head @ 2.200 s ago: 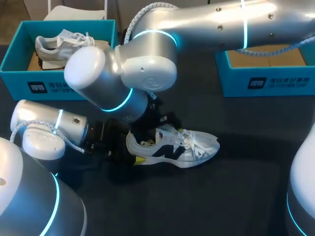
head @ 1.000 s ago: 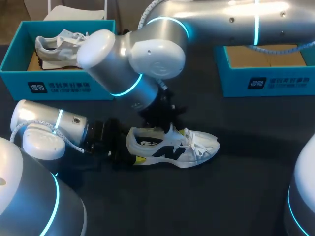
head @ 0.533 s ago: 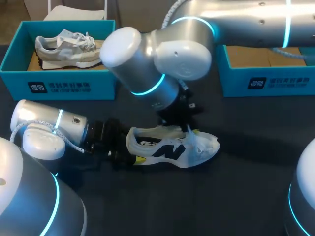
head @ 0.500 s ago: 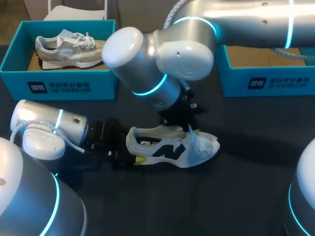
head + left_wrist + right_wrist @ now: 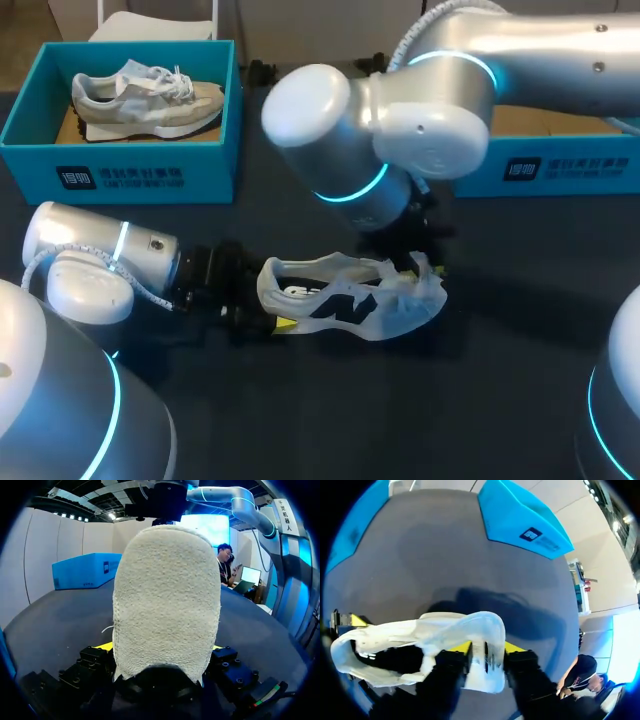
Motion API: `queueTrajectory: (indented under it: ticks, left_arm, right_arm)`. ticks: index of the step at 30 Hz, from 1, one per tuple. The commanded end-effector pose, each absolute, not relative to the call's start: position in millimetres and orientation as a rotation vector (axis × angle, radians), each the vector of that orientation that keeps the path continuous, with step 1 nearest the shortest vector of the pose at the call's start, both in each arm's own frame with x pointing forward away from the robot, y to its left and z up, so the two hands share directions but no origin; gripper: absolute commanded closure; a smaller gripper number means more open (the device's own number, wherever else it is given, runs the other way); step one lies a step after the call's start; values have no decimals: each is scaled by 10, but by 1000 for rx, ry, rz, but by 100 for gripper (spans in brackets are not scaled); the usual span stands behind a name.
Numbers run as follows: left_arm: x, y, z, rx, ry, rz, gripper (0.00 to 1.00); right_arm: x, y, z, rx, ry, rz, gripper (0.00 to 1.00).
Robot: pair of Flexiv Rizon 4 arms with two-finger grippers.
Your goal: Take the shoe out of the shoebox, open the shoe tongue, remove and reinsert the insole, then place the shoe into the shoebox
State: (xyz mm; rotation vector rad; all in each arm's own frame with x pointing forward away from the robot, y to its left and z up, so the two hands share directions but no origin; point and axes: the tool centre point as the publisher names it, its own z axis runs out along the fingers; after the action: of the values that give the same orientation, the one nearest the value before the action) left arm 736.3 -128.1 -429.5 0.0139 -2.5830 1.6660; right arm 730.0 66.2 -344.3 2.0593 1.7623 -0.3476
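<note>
Gripping shoe heel, left fingers clamped both sides; right fingers pinched on tongue.

shoe: is showing white, with a black mark on its side
second shoe: is looking grey and white
left shoebox: is showing teal blue outside, brown inside
table: is looking dark grey
right arm: is shining silver, with a glowing blue ring
right gripper: is showing bright yellow tips
</note>
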Motion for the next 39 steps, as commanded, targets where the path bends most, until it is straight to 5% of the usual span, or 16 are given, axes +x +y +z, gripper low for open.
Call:
queueTrajectory:
  ticks: [1,5,14,20,39]
  left_arm:
    - [7397,-1273,-4341,15,-2585,1663,100]
    - [7397,-1273,-4341,15,-2585,1663,100]
    - [7397,-1273,-4341,15,-2585,1663,100]
    - [7397,-1273,-4341,15,-2585,1663,100]
    - [7397,-1273,-4341,15,-2585,1663,100]
  right_arm:
    - [7267,575,-3564,2391,1215,-189,36]
    - [7272,505,-3676,2389,1220,-221,16]
    - [7200,424,-3708,2409,1207,-220,14]
    - [7177,424,-3406,2362,1240,-172,0]
    - [7484,724,-2603,1875,1750,-3,0]
